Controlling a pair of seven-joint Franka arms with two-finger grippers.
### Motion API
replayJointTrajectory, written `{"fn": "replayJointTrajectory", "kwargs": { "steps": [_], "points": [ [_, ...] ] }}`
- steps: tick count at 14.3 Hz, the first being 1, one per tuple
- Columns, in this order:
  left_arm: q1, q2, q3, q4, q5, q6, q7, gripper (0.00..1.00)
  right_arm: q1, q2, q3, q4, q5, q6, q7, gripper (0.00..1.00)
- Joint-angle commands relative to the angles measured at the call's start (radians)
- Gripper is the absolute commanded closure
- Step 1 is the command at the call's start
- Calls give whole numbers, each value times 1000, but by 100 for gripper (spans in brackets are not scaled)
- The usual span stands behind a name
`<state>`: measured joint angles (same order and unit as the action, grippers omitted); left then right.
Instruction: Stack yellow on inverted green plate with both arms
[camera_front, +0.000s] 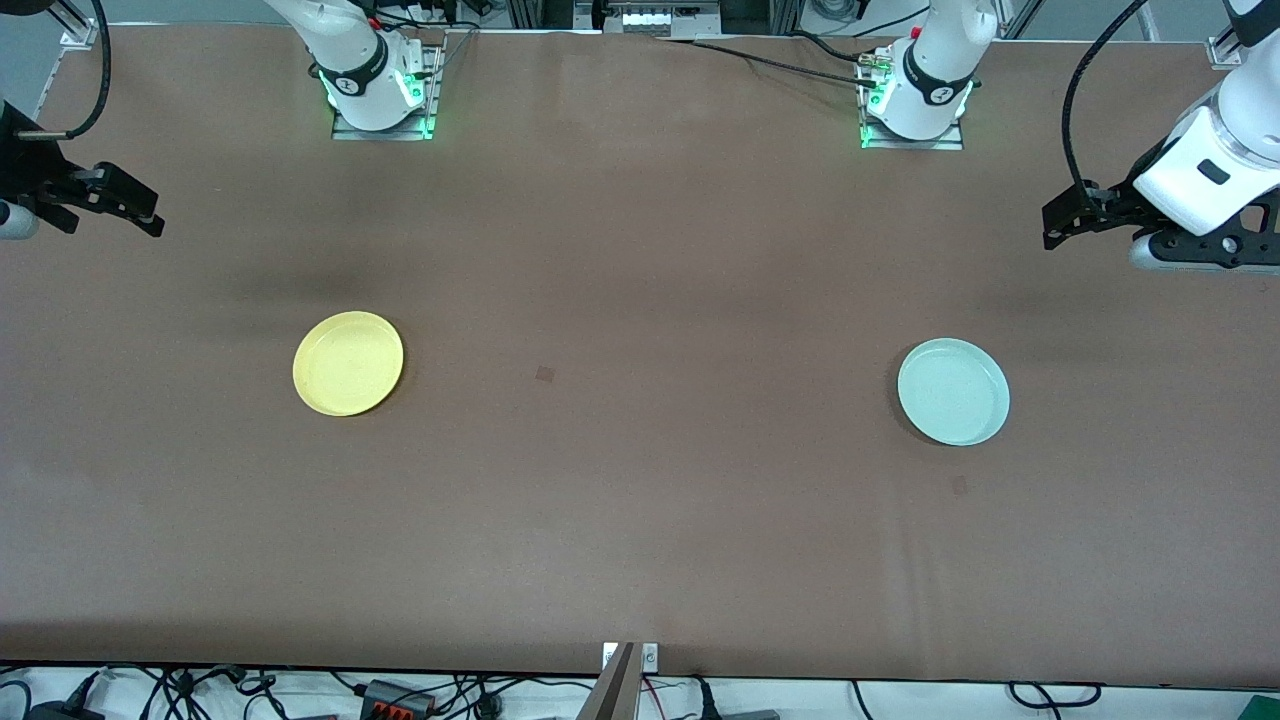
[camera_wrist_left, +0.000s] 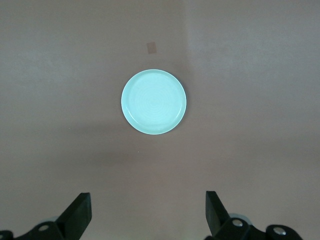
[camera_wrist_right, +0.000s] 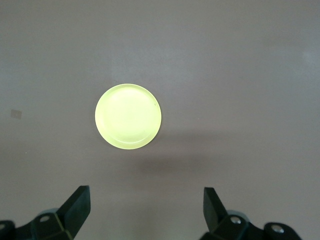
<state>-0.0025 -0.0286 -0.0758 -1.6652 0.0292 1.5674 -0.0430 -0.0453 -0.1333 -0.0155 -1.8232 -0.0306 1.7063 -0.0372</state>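
Note:
The yellow plate (camera_front: 348, 363) lies flat on the brown table toward the right arm's end; it also shows in the right wrist view (camera_wrist_right: 128, 116). The pale green plate (camera_front: 953, 391) lies flat toward the left arm's end, hollow side up, and shows in the left wrist view (camera_wrist_left: 154, 101). My right gripper (camera_front: 150, 212) hangs high over the table's end, open and empty (camera_wrist_right: 146, 195). My left gripper (camera_front: 1060, 225) hangs high over the other end, open and empty (camera_wrist_left: 147, 200). Neither gripper touches a plate.
The two arm bases (camera_front: 380, 95) (camera_front: 915, 105) stand at the table's edge farthest from the front camera. A small dark mark (camera_front: 544, 374) lies on the table (camera_front: 640, 500) between the plates. Cables run along the nearest edge (camera_front: 400, 695).

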Motion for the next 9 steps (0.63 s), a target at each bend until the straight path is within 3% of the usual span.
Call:
{"fn": "replayJointTrajectory", "kwargs": {
  "steps": [1,9],
  "points": [
    [4,13,-1,35,0,-27,12,0,-11,-6,8,-5,-2,0,-7,0],
    [6,22,7,35,-2,-32,17,0,-15,-3,8,-4,-2,12,-7,0]
  ]
}}
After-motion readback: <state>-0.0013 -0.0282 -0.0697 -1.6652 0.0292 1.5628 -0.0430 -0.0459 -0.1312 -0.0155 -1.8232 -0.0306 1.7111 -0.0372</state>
